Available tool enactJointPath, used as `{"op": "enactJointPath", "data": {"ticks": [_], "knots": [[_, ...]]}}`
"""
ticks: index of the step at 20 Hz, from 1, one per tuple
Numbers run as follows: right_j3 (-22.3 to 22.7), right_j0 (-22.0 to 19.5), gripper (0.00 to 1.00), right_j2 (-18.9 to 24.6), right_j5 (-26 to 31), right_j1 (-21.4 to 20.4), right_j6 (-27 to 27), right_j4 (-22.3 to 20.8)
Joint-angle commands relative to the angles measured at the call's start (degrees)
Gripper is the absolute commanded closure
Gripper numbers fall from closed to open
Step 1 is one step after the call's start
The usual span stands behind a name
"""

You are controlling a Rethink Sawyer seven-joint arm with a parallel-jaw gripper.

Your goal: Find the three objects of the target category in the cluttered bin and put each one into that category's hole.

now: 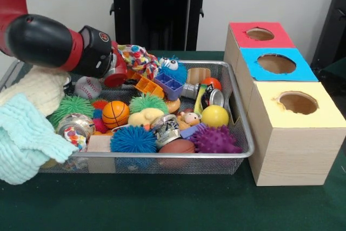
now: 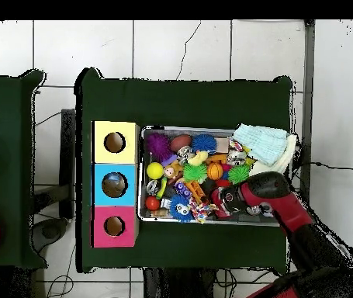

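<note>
Now | hand (image 1: 120, 71) in bin (image 1: 238, 106), grip state unclear | baseball (image 1: 87, 87) just beside it

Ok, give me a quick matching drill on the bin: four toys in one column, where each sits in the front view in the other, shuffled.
Toys:
1. small orange basketball
2. plain yellow ball
3. purple spiky rubber ball
4. white baseball with red stitching

Places:
A. near right corner of the wire mesh bin
B. far left, just below the arm
C. left of centre, beside the green spiky ball
D. right side, just behind the purple ball

Pairs: 1-C, 2-D, 3-A, 4-B
</note>
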Motion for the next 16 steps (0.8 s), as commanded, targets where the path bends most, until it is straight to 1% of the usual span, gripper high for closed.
{"op": "enactJointPath", "data": {"ticks": [1, 4, 7, 10, 12, 14, 16], "knots": [[14.43, 0.13, 0.00, 9.84, -1.78, 2.21, -8.50, 2.68], [16.53, -0.15, 0.00, 10.83, -2.96, 1.19, -7.31, 3.72], [17.25, 0.61, 0.00, 10.83, -3.93, -0.46, -6.50, 3.00], [14.45, 3.90, 0.00, 7.71, -6.54, -3.67, -6.72, -3.92], [12.63, 7.18, 0.00, 4.37, -12.17, -6.15, -5.86, -10.12], [10.60, 10.85, 0.00, 0.51, -20.13, -7.55, -3.68, -17.27], [9.52, 13.35, 0.00, -1.76, -24.53, -8.05, -1.72, -21.34]]}}
